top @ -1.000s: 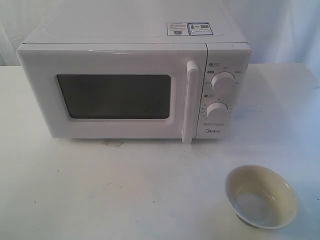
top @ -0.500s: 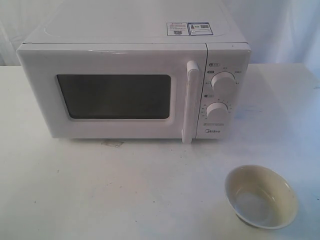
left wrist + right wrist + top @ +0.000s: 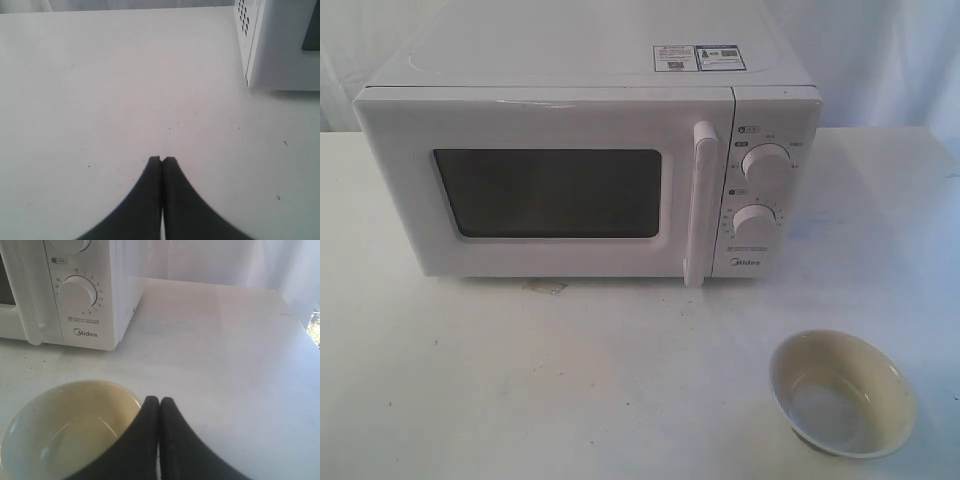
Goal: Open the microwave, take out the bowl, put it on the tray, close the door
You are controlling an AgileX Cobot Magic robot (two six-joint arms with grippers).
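The left gripper (image 3: 161, 160), a pair of black tapering fingers, has its tips pressed flat together with nothing between them. It hangs over a bare stretch of the white, faintly speckled table (image 3: 100, 90). Off to one side in the left wrist view stands a corner of the white boxy countertop microwave (image 3: 280, 45), showing a patch of small dark vent holes (image 3: 243, 15) on its side wall. The right gripper (image 3: 159, 401), also black, is likewise closed tip to tip and holds nothing. In the right wrist view the small round cream-coloured bowl (image 3: 65, 430) with its paler glossy inside sits just beside this gripper, and one finger overlaps its rim in the picture; whether they touch cannot be told. Beyond the bowl the same view shows the microwave's control panel with a round white dial (image 3: 77, 292) above the Midea name. In the exterior view neither gripper appears. There the bowl (image 3: 842, 392) rests upright and empty on the table (image 3: 570, 380), in front of the microwave (image 3: 590, 60) and off towards its right end, apart from it. The white front door (image 3: 545, 120) with its dark rounded-rectangle window lies flush and shut, its vertical white bar handle (image 3: 700, 205) next to the two dials. A sticker label (image 3: 698, 57) lies on the top, and a small brownish mark (image 3: 545, 287) shows on the table just under the door.
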